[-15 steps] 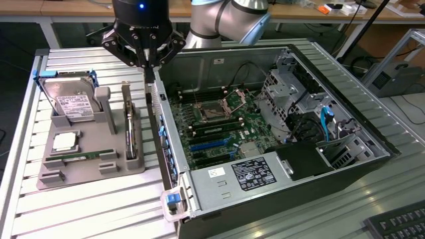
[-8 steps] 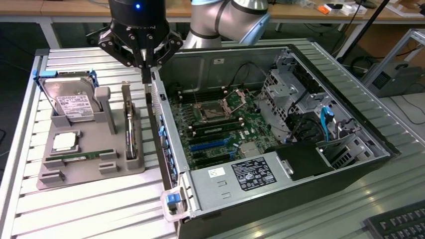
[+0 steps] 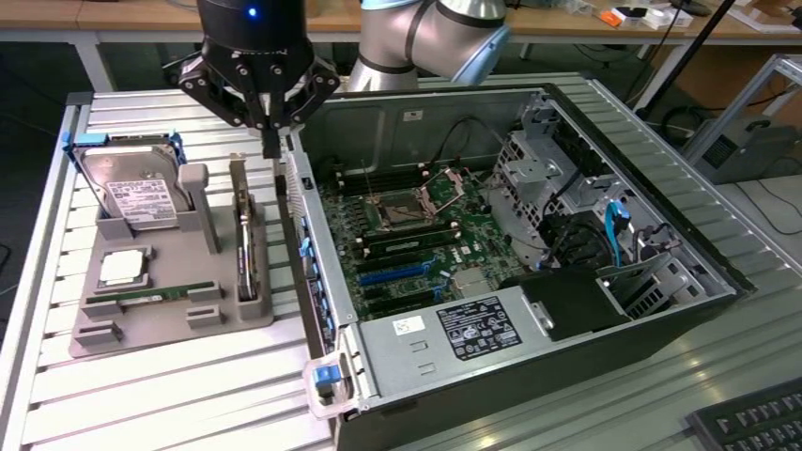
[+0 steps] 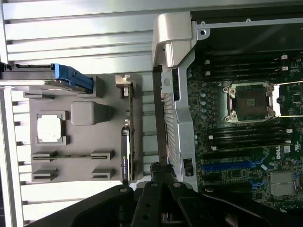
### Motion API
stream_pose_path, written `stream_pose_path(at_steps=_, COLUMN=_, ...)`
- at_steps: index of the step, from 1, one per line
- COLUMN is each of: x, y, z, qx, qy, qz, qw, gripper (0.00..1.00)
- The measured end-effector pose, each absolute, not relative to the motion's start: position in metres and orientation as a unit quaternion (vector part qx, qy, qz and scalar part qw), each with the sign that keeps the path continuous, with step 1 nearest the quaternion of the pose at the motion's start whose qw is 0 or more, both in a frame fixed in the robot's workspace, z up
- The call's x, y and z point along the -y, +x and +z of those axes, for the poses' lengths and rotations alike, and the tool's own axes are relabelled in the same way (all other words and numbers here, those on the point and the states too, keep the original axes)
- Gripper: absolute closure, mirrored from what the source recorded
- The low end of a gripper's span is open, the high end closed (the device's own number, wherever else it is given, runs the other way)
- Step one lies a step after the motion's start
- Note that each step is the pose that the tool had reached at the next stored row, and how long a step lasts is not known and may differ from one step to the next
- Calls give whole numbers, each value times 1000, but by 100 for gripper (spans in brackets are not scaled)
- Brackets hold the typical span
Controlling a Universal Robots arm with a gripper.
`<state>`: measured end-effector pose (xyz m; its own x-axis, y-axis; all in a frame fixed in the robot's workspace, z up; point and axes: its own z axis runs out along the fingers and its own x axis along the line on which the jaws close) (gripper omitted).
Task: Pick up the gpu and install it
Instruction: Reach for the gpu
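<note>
black gripper (image 3: pixel 269 143) with a blue light (image 3: pixel 254 12) above it, the gpu (image 3: pixel 243 240) near it is dark with a silvery bracket (image 4: pixel 124 81), tray (image 3: pixel 163 324) under that is plain grey, motherboard (image 3: pixel 457 230) on the gripper's other side is green with blue PCIe slots (image 3: pixel 398 274)

A table (image 3: pixel 150 404) of pale metal slats carries everything; toward the exterior view's left a grey moulded tray (image 3: pixel 157 329) lies flat on the slats; just beside it, on the exterior view's right, an open computer case (image 3: pixel 414 122) lies on its side; a dark keyboard (image 3: pixel 752 423) sits at the near right corner, apart from the case.
</note>
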<state>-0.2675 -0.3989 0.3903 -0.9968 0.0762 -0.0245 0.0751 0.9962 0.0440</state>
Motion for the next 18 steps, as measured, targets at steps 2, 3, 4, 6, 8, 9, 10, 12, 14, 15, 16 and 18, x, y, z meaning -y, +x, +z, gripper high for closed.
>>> stream_pose_path(at_steps=2, x=399, y=-268, z=390, qx=-999, qy=38, qz=21, qw=13, gripper=89)
stream_pose_path(at_steps=3, x=399, y=-269, z=390, qx=-999, qy=38, qz=21, qw=13, gripper=89)
stream_pose_path(at_steps=4, x=399, y=-269, z=390, qx=-999, qy=38, qz=21, qw=13, gripper=89)
stream_pose_path(at_steps=6, x=399, y=-270, z=390, qx=-999, qy=38, qz=21, qw=13, gripper=89)
stream_pose_path(at_steps=8, x=399, y=-271, z=390, qx=-999, qy=38, qz=21, qw=13, gripper=89)
stream_pose_path(at_steps=9, x=399, y=-272, z=390, qx=-999, qy=38, qz=21, qw=13, gripper=89)
stream_pose_path(at_steps=10, x=399, y=-272, z=390, qx=-999, qy=38, qz=22, qw=13, gripper=89)
stream_pose_path(at_steps=12, x=399, y=-273, z=390, qx=-999, qy=38, qz=21, qw=13, gripper=89)
stream_pose_path(at_steps=14, x=399, y=-274, z=390, qx=-999, qy=38, qz=22, qw=13, gripper=89)
stream_pose_path(at_steps=15, x=399, y=-275, z=390, qx=-999, qy=38, qz=21, qw=13, gripper=89)
stream_pose_path(at_steps=16, x=399, y=-275, z=390, qx=-999, qy=38, qz=21, qw=13, gripper=89)
stream_pose_path(at_steps=18, x=399, y=-277, z=389, qx=-999, qy=38, qz=21, qw=13, gripper=89)
